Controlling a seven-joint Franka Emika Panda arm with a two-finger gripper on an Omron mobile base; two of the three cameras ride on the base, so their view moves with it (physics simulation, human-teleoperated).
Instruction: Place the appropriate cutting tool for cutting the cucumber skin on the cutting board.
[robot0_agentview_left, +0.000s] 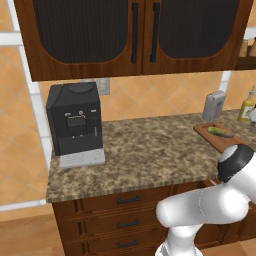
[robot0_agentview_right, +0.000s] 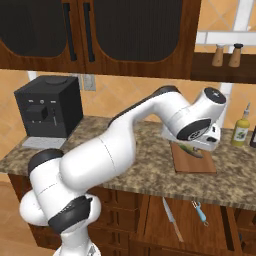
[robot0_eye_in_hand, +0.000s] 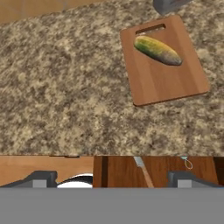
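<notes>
Broadly, the speckled brown granite counter (robot0_eye_in_hand: 65, 96) fills the upper part of the hand view, and the flat reddish-brown wooden cutting board (robot0_eye_in_hand: 168, 81) sits at its upper right, with a slot handle near its far edge. On the board lies the small dark green cucumber with a yellowish sheen (robot0_eye_in_hand: 157, 50), angled across the upper half. In the left base view the board (robot0_agentview_left: 212, 137) and cucumber (robot0_agentview_left: 220, 132) appear at mid right, far from a black boxy coffee machine (robot0_agentview_left: 75, 117) at the left.

The right base view adds what lies below the counter edge: an open wooden drawer (robot0_agentview_right: 220, 220) at the lower right holding a long kitchen knife with a brown handle (robot0_agentview_right: 171, 224) and the slim peeler with a teal-blue handle (robot0_agentview_right: 201, 213). In the hand view only the peeler's metal loop end (robot0_eye_in_hand: 187, 163) peeks in just below the counter edge.

The two-finger claw (robot0_eye_in_hand: 112, 178) holds nothing, its dark tips spread wide at the bottom of the hand view; the peeler lies just above the right-hand tip, apart from it.
</notes>
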